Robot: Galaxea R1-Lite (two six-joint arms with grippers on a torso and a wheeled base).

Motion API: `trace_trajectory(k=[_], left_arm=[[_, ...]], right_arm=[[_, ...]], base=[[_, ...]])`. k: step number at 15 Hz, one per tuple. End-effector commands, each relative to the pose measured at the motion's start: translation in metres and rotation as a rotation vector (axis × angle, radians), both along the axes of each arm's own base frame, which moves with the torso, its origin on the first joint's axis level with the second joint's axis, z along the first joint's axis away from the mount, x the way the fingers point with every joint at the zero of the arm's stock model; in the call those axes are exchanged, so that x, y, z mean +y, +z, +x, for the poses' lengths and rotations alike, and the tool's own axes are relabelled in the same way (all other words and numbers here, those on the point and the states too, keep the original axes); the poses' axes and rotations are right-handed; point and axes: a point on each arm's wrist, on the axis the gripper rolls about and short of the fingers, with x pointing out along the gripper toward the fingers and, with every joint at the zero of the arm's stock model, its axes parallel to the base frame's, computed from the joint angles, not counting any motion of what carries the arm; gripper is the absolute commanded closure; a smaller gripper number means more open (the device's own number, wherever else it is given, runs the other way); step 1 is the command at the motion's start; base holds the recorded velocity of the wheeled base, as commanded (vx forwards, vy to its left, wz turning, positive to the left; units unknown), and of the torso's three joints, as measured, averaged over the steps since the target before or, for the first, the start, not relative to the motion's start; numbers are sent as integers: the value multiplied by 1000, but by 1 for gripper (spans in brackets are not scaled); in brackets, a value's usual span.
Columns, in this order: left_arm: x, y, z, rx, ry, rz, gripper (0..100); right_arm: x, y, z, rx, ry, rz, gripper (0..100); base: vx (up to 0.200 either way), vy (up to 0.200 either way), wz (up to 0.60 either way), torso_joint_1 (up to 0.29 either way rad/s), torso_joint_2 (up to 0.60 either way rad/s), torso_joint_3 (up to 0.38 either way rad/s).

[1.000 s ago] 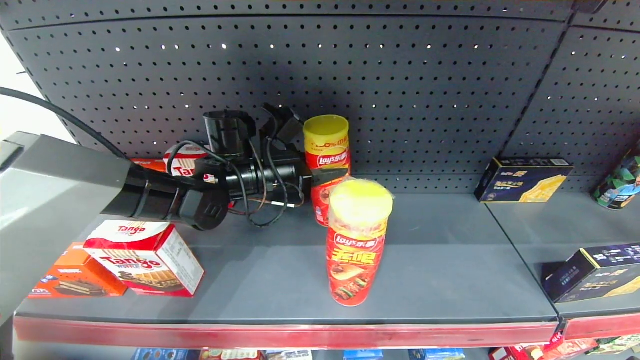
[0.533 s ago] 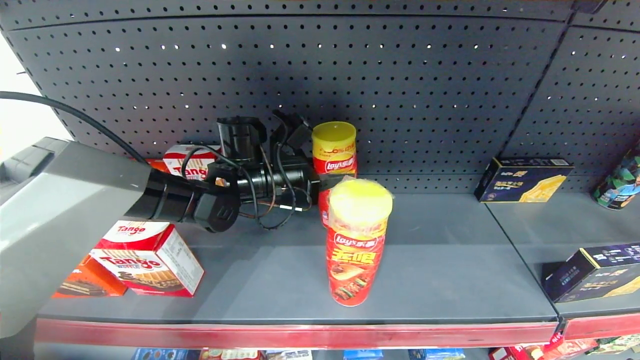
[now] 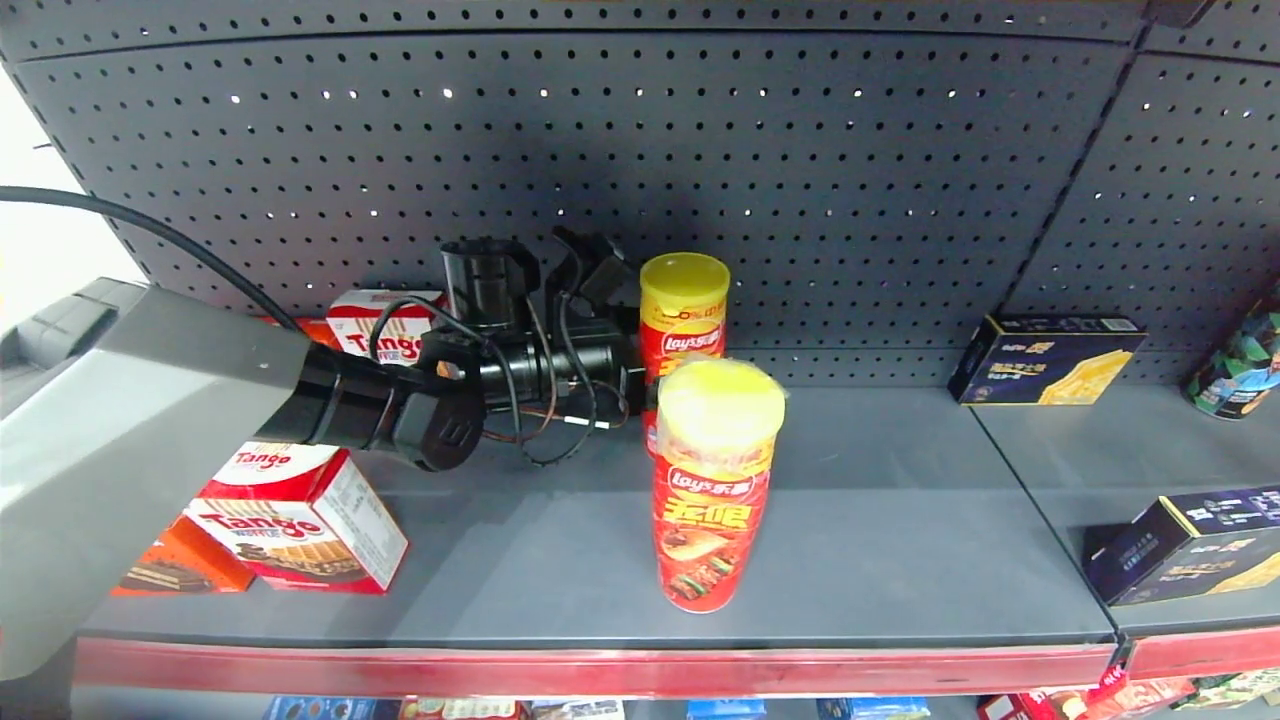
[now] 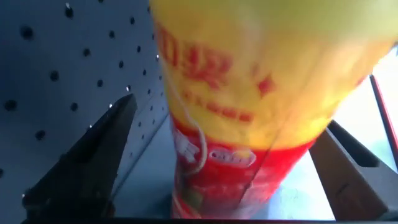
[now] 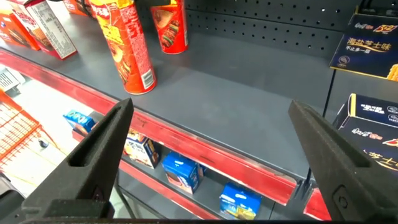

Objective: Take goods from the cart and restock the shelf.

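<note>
While my left tool [image 4: 224,168] has just released a can [image 3: 684,300] upright behind another, my right tool [image 5: 210,109] hangs wide.

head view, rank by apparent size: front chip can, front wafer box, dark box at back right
1-2. front chip can and front wafer box: too alike to rank.
3. dark box: smallest, though it stands farther back.

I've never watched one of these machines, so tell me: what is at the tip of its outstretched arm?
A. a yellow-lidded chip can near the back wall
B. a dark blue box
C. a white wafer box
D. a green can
A: the left gripper sits at the rear chip can, close to the pegboard and behind the front can.
</note>
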Motion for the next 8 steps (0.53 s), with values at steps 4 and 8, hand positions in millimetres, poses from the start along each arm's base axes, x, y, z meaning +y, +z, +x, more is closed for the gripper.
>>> trace_trajectory(k=[4,8], left_arm=[[25,24,-28,-6,32,-2,0],[37,41,-55,-18,71,-4,0]], right_arm=[[0,-6,-5,-8,3,7,0],[0,-9,-6,10,8,6,0]], base=[[0,0,0,0,0,0],[0,0,0,0,0,0]])
